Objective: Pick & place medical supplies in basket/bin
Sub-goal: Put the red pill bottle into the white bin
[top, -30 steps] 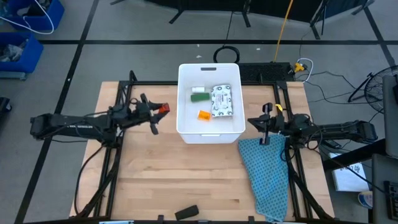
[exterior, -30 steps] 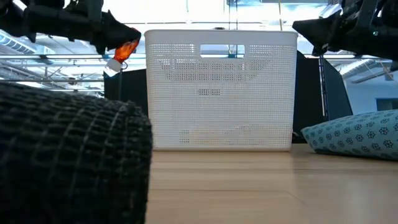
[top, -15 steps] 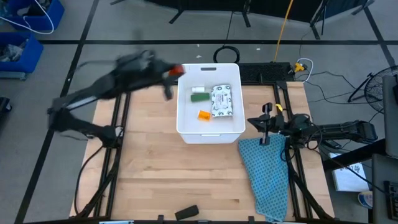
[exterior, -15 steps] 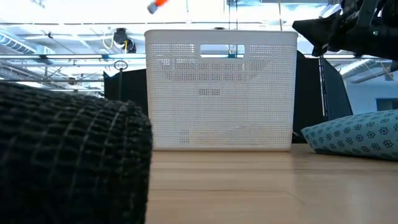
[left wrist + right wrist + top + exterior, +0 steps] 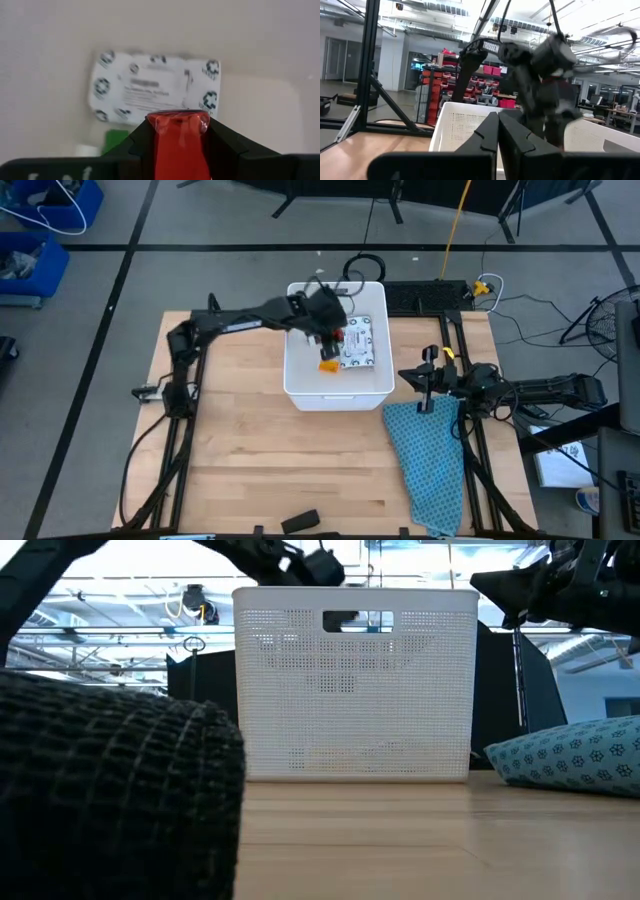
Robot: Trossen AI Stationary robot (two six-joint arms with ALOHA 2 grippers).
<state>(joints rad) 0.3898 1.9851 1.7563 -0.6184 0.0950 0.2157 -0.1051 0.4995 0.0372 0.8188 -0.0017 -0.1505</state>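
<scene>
Placing step: your left gripper (image 5: 177,150) over basket (image 5: 300,395), jaws clamped on orange-red bottle (image 5: 178,142); white packet (image 5: 155,95) lies beyond jaw tips. Next, you open jaws. Right gripper (image 5: 428,385) beside basket, jaws together.

The right end effector (image 5: 497,131), its two dark fingers (image 5: 487,135) pressed together, points at the perforated white tub (image 5: 465,132) on the wooden counter (image 5: 375,150), above whose rim the other arm's dark, blurred end effector (image 5: 551,107) hangs.
</scene>
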